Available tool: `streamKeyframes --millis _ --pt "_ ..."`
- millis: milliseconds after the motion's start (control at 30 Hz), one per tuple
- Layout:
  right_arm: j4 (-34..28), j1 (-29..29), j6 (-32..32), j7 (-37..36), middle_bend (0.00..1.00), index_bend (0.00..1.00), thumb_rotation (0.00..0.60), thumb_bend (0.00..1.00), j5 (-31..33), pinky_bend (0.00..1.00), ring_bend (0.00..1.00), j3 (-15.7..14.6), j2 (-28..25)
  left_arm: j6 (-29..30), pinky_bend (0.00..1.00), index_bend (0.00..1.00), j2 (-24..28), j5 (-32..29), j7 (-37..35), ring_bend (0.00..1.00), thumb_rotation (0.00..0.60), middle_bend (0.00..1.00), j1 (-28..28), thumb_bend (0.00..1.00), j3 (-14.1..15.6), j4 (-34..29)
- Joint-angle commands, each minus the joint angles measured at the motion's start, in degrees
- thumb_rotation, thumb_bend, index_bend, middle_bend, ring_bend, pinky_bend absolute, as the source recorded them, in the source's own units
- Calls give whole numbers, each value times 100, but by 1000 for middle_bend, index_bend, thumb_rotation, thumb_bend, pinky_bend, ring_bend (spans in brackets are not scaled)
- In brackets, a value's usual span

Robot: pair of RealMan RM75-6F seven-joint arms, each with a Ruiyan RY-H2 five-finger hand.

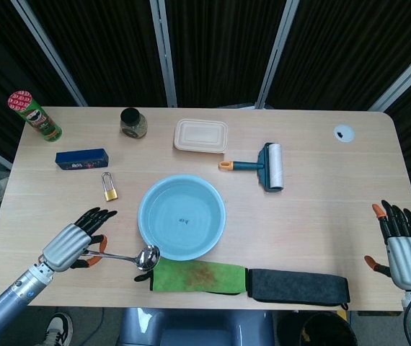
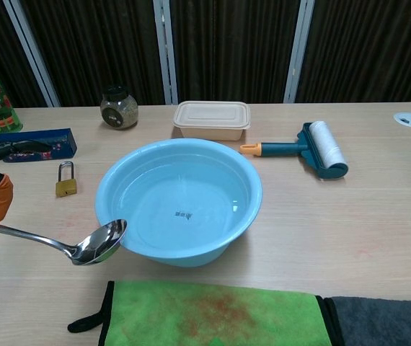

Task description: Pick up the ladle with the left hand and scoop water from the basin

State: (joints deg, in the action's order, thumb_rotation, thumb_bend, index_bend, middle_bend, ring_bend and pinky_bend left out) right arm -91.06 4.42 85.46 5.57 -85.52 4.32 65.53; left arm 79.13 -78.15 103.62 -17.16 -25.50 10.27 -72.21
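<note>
Chest view: left hand [image 1: 69,246] fingers grasp ladle [image 2: 83,249], bowl raised just beside basin [image 2: 245,184] rim; risk: shallow entry clips rim, spilling water; right hand [image 1: 406,252] released.

Wood table [image 1: 321,209] — dark slatted wall [image 1: 220,43]

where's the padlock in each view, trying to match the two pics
Head view: the padlock lies left of centre on the table, up-left of the basin and below the blue box.
Chest view: the padlock lies at the left, left of the basin and in front of the blue box.
Shared landmark: the blue box just beyond it.
</note>
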Motion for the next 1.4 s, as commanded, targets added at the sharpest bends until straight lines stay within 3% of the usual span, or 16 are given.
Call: streamKeyframes --millis 33,200,567,933,1400 --pt "-5 -7 13 -31 0 0 600 0 -17 0 0 -6 -15 56 0 663 119 93 82 0 600 0 -33 462 7 -201" --pt "-12 -29 58 -93 0 0 600 0 -42 0 0 -11 -50 21 0 664 261 84 203 0 600 0 -121 462 -102 -462" --pt "32 -13 -20 -266 0 0 600 0 127 0 0 69 -109 -789 0 673 332 -422 199 0 600 0 -625 469 -574 -770" --pt "73 32 -151 -445 0 0 600 0 249 0 0 120 -172 -2029 0 672 470 -1203 201 0 600 0 -1341 475 -1143 -1175" --pt "89 33 -162 -701 0 0 600 0 140 0 0 76 -263 -3224 0 670 -174 -2089 847 0 600 0 -1896 475 -1437 -795"
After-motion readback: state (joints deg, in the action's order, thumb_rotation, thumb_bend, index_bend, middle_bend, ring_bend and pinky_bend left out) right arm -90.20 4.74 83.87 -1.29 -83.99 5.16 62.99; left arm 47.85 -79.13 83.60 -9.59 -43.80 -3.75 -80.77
